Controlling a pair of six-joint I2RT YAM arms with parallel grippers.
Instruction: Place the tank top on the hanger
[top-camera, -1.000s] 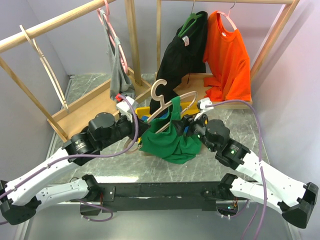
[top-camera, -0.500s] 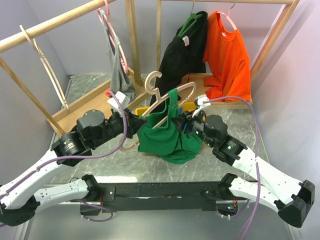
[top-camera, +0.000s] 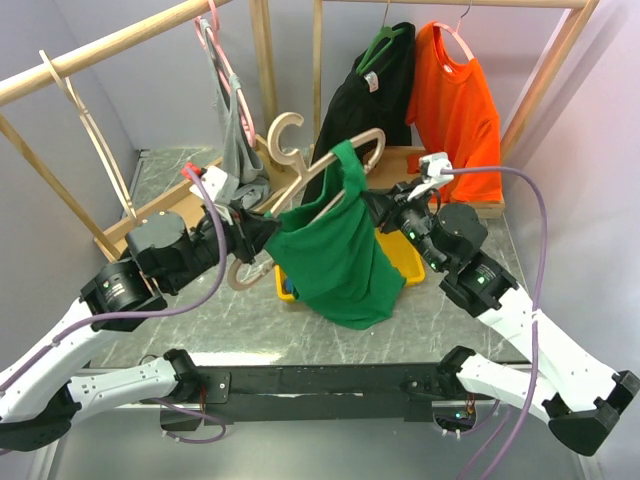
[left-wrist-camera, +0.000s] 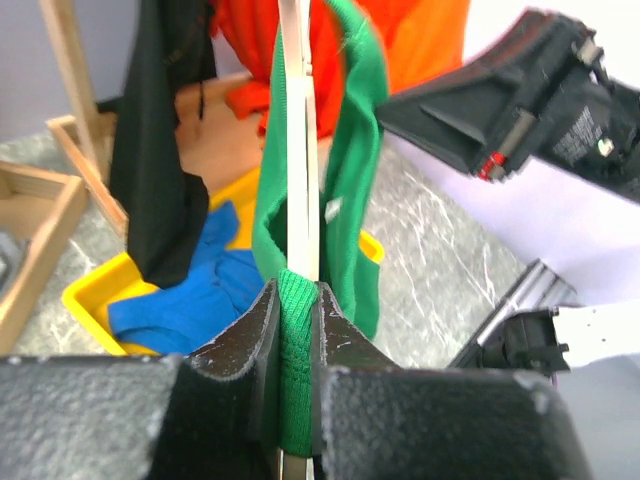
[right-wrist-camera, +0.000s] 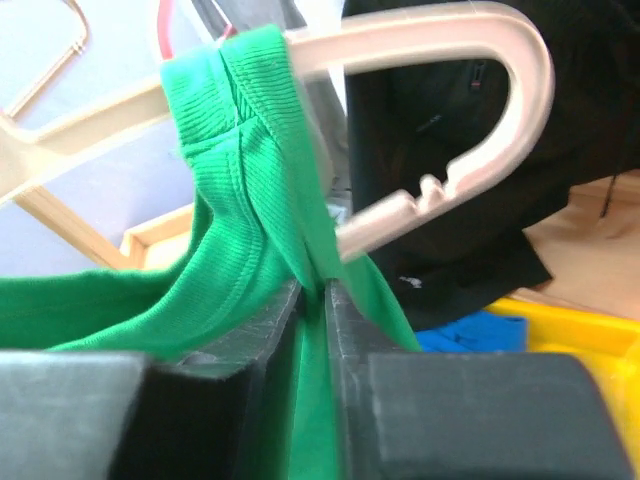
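The light wooden hanger (top-camera: 335, 165) is held tilted in the air, its hook (top-camera: 283, 135) pointing up and back. The deep green tank top (top-camera: 335, 262) hangs from it, one strap looped over the right shoulder of the hanger. My left gripper (top-camera: 262, 232) is shut on the hanger's lower arm with a green strap wrapped over it; the left wrist view shows the gripper (left-wrist-camera: 296, 300), the hanger bar (left-wrist-camera: 300, 150) and the tank top (left-wrist-camera: 352, 150). My right gripper (top-camera: 375, 207) is shut on the tank top fabric just below the hanger's end; the right wrist view shows the gripper (right-wrist-camera: 322, 292), the tank top (right-wrist-camera: 240, 130) and the hanger (right-wrist-camera: 500, 80).
A yellow bin (top-camera: 405, 263) holding a blue garment (left-wrist-camera: 190, 300) sits under the tank top. Behind hang a black shirt (top-camera: 365, 110), an orange shirt (top-camera: 455, 110) and a grey top (top-camera: 240, 150) on wooden racks. A bare hanger (top-camera: 95, 140) hangs at far left.
Both arms have raised the hanger and tank top up and toward the back. The garment has lifted off the table, its strap is still over the hanger's shoulder, and the yellow bin shows.
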